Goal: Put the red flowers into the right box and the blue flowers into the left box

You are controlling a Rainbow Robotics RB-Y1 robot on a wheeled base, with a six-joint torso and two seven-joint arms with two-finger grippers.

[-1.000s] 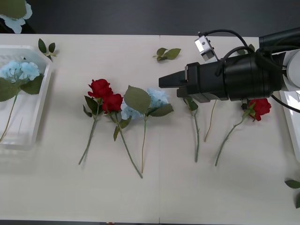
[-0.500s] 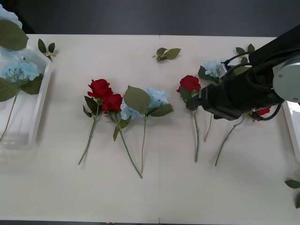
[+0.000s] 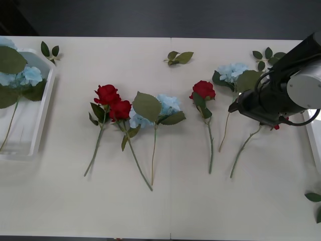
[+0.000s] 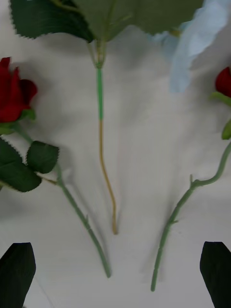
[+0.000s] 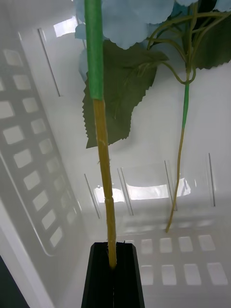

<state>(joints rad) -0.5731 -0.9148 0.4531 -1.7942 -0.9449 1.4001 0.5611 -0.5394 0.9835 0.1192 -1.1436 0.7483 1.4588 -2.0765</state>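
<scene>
Reds, pale blues and greens on a cream table

The roses (image 3: 203,89) are deep red with dark green leaves; the blue flowers (image 3: 232,71) are pale sky-blue. The stem (image 5: 102,144) pinched in the left claw's (image 5: 114,274) black fingers (image 5: 100,276) runs bright green, then mustard yellow. Below it the tray (image 5: 29,159) is glossy white, patterned with pale squares.
</scene>
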